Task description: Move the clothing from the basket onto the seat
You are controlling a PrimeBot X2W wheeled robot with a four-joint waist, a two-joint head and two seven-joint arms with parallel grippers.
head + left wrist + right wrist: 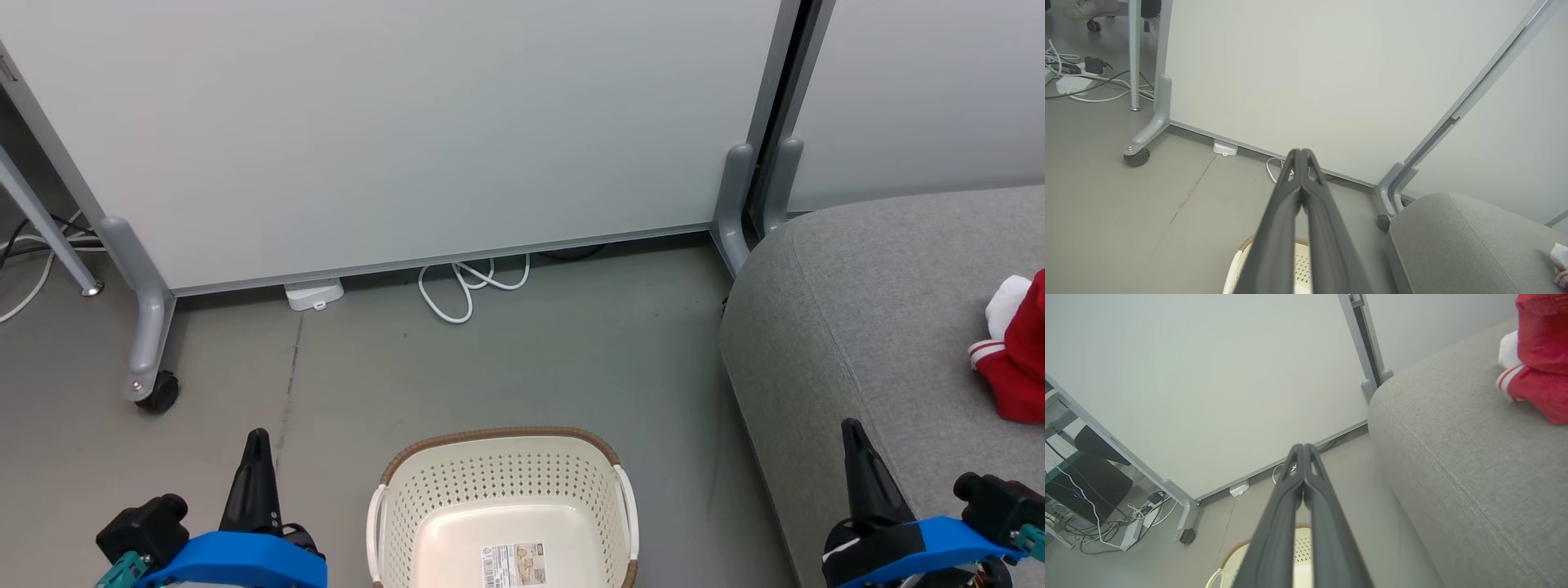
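The cream perforated basket point(571, 474) with a brown rim stands on the floor at the bottom middle of the head view, with only a label sticker on its bottom. Red clothing point(1020, 359) with white trim lies on the grey seat point(865, 310) at the right edge. The same clothing point(1539, 355) shows in the top right of the right wrist view. My left gripper point(257, 437) is shut and holds nothing, left of the basket. My right gripper point(853, 429) is shut and holds nothing, over the seat's front edge. Both wrist views show the fingers pressed together point(1301, 153) point(1303, 448).
A pale partition panel point(408, 122) on castor feet point(155, 392) stands behind the basket. A white cable point(469, 286) and a small white box point(314, 294) lie at its base. More cables and a power strip point(1073, 83) lie far left.
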